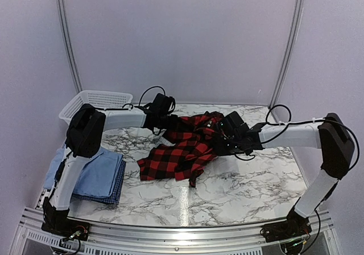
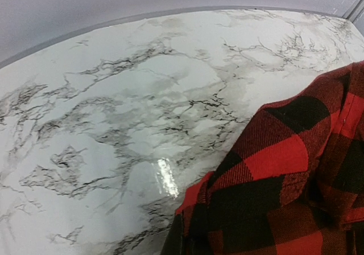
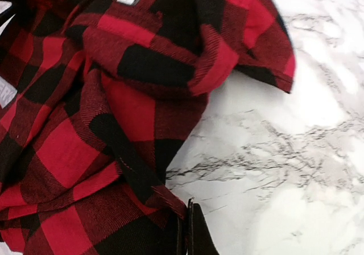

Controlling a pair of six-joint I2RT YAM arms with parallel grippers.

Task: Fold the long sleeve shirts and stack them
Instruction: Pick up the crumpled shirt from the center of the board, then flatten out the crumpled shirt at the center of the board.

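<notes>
Plaid shirt (image 1: 181, 148) seemingly pinched by left hand (image 1: 166, 130) and right hand (image 1: 219, 139); basket (image 1: 85, 102) only overhead.

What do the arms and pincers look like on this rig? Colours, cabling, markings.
The left arm and right arm have white tubular links, bulky black joint housings and black bases. Loose black cables loop above each forearm. The left pincer and right pincer are black, as is the wrist hardware behind them. No markings are legible.

The left arm (image 1: 122, 118) and right arm (image 1: 296, 135) are white with big black joints. Thin black cables (image 1: 278, 106) loop over them.
</notes>
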